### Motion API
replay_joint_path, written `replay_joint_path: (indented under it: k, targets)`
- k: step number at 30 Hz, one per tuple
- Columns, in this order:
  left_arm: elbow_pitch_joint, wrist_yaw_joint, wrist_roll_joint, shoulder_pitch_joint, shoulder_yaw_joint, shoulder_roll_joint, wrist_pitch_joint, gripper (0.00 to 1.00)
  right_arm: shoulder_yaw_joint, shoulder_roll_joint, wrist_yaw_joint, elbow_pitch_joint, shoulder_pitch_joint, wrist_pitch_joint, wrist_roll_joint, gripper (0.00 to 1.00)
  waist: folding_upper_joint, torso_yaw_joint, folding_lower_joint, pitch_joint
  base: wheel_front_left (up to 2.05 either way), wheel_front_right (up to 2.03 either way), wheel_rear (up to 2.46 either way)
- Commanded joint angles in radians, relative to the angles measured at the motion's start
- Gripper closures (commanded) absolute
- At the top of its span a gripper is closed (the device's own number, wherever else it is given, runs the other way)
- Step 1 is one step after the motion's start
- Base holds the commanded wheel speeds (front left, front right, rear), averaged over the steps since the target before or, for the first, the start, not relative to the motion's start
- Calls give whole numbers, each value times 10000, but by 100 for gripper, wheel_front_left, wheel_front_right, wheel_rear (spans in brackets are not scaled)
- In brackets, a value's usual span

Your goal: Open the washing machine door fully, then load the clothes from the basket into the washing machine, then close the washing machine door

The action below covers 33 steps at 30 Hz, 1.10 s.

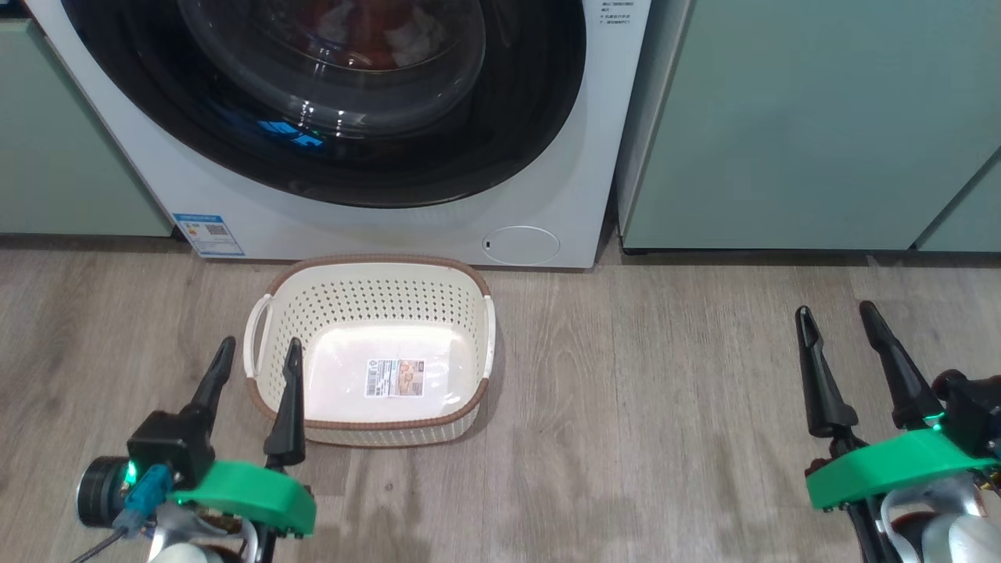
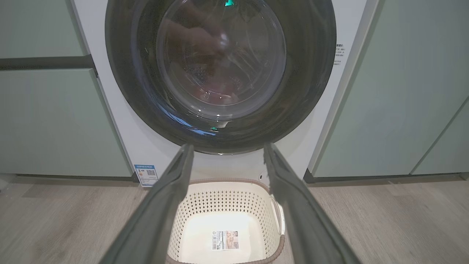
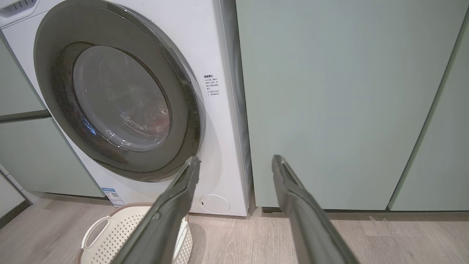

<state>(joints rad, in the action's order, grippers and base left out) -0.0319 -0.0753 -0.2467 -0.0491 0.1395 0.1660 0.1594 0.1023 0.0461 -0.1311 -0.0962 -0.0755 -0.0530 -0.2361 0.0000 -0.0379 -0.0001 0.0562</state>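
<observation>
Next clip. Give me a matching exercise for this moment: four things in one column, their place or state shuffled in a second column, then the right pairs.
Things
1. door
2. basket
3. clothes
4. right gripper

Place or state
A. open, over the floor, in front of a green cabinet
B. shut
C. empty, standing on the floor
D. red, seen through the door, inside the machine

Pairs: 1-B, 2-C, 3-D, 4-A
</observation>
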Motion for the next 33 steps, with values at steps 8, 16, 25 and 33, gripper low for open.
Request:
replay_joint_path:
  k: [8, 16, 25, 33]
  targets:
    - [-395, -123, -139, 294, -282, 236, -40, 0, -179, 41, 4, -363, 208, -28, -51, 0, 0, -20, 1, 39, 0, 0, 0]
    - [-372, -166, -197, 296, -246, 259, -55, 0, -164, 41, 4, -328, 229, -54, -57, 0, 0, -25, 1, 64, 0, 0, 0]
    - [-326, -208, -257, 309, -202, 290, -67, 0, -166, 41, 4, -342, 223, -54, -69, 0, 0, -5, 1, 84, 0, 0, 0]
    - [512, -166, -208, -102, 230, 11, -86, 100, -41, -27, 0, 548, -28, 0, -28, 100, 0, 44, 1, 69, 0, 0, 0]
